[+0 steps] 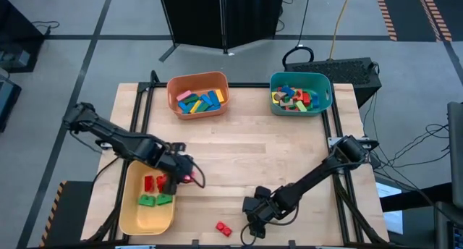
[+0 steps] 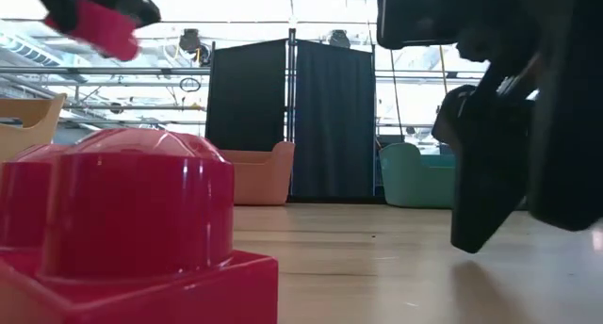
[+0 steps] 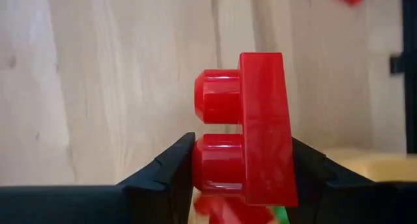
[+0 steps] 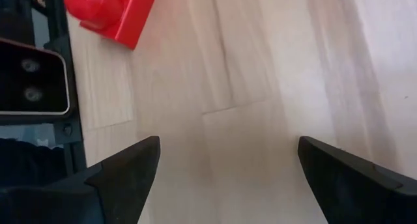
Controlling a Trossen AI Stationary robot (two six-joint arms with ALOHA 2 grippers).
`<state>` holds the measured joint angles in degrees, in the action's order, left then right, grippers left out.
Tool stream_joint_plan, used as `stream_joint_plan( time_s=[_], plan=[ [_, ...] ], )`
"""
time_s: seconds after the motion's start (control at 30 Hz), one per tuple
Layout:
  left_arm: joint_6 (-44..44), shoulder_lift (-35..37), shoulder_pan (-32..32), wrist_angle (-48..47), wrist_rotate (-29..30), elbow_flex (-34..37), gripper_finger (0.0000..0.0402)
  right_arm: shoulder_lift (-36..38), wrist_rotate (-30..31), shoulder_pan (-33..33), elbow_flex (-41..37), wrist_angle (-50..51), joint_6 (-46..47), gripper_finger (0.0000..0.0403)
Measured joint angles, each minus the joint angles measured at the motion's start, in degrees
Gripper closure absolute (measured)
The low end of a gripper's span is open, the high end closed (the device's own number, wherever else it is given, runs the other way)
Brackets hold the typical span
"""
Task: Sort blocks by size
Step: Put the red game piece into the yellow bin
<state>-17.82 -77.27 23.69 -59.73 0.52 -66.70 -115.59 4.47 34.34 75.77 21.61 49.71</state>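
My left gripper is shut on a red two-stud brick, above the right rim of the yellow bin at the near left; the low view shows the held brick high up. Red and green blocks lie in the yellow bin. Another red brick rests flat on the table near the front edge, looming large in the low view. My right gripper stands open just right of it, fingers wide apart over bare wood, the brick beyond them. My left gripper pinches the red brick between its two fingers, one on a stud of the studded face and the other on the opposite flat face. The fingers come steeply from above. The brick is lifted clear of the table, studs turned sideways.
An orange bin with longer blocks and a teal bin with small blocks stand at the far edge. Black frame rails run along the table's left and right sides. Bare wood lies between the bins and the grippers.
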Motion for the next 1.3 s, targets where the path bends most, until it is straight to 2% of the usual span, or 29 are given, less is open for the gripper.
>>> stream_joint_plan(
  time_s=[0.27, 0.43, 0.67, 0.9, 1.3],
  plan=[
    [-8.53, 4.97, 6.49, -10.74, 3.07, 0.00, 0.0233, 0.00, 1.31, -1.18, 0.00, 0.02, 0.07, 0.0046],
    [-13.92, 8.33, 10.15, -13.79, 5.38, 0.10, 0.0233, 0.00, 1.58, -1.80, 0.00, -0.14, 0.32, 0.0046],
    [-22.33, 11.79, 15.08, -16.73, 5.77, 2.50, 0.0233, 0.00, 1.69, -1.78, 0.00, -0.20, 0.45, 0.0046],
    [-29.66, 13.70, 19.57, -14.97, 5.77, 8.52, 0.0233, 0.00, 1.76, -1.78, 0.00, -0.20, 0.43, 0.0046],
    [-36.09, 13.52, 24.52, -0.68, 2.76, 20.99, 0.0233, 0.00, 1.27, -3.16, 0.00, -0.35, 0.79, 0.0046]
  ],
)
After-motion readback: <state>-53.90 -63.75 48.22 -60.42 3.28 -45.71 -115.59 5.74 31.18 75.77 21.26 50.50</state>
